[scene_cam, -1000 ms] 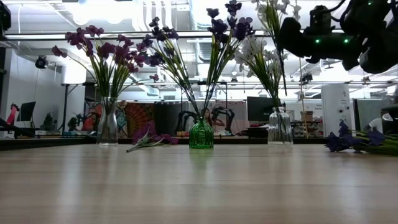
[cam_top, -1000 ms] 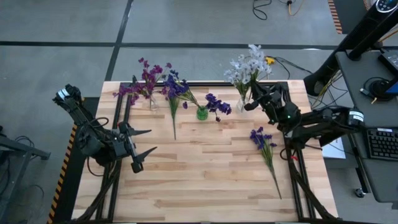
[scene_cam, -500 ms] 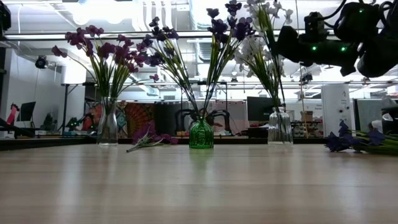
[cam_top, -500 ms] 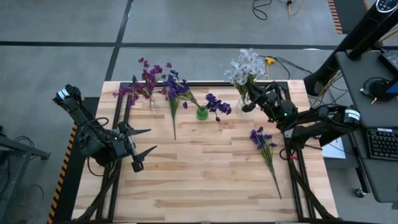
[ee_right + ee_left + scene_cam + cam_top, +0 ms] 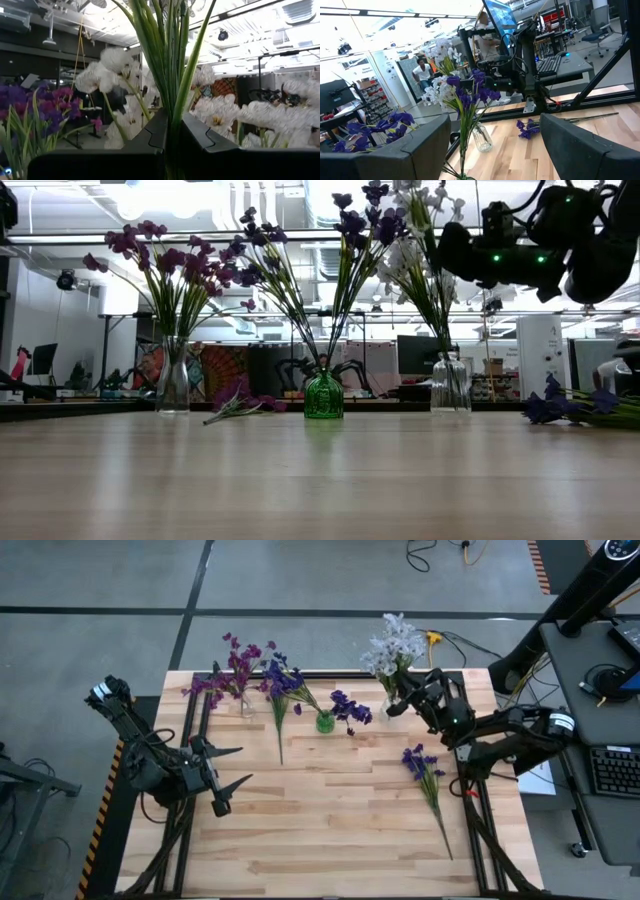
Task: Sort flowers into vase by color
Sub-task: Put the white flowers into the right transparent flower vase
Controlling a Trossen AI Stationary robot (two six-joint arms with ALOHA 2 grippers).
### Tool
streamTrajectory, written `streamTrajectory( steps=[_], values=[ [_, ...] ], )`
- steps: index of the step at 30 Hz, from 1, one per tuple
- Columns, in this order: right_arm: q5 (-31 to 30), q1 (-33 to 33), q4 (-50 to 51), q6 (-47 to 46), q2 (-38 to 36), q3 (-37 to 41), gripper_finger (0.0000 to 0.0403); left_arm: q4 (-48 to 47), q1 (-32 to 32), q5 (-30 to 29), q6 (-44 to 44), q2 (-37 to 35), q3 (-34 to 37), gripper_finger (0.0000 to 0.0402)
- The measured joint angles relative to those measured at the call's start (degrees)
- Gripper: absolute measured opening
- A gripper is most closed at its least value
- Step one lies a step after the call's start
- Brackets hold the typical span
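Three vases stand in a row at the far edge. A clear one holds magenta flowers, a green one holds dark blue-violet flowers, and a clear one holds white flowers. My right gripper is up among the white stems, shut on them. One violet sprig lies flat between the two left vases, and a second blue-violet sprig lies at the right. My left gripper hovers open over the table's left side. My right gripper pinches green stems of the white flowers between its two fingers, below the blossoms. It comes from the table's right, slanting upward, with the fingers across the stems. The stems stand nearly upright and run down toward the clear vase's mouth; their lower ends are hidden among the others.
The near half of the wooden table is bare planks. Black frame rails run along both sides of the table. Beyond the right edge stand a desk with a keyboard and cables.
My right gripper has edged a little toward the white vase and tipped slightly, staying shut. The white blossom heads it holds have swung a little toward the table's left.
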State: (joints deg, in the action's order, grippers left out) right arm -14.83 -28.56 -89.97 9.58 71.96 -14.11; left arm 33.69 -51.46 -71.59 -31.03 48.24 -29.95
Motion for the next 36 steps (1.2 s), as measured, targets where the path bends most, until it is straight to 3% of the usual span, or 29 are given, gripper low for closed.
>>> streamTrajectory(
  steps=[36],
  values=[
    [-0.2, 0.0, 0.0, 5.9, 6.1, -0.5, 0.0022, -0.7, 0.0, 0.0, 0.0, 0.0, 0.0, 0.0286]
  ],
)
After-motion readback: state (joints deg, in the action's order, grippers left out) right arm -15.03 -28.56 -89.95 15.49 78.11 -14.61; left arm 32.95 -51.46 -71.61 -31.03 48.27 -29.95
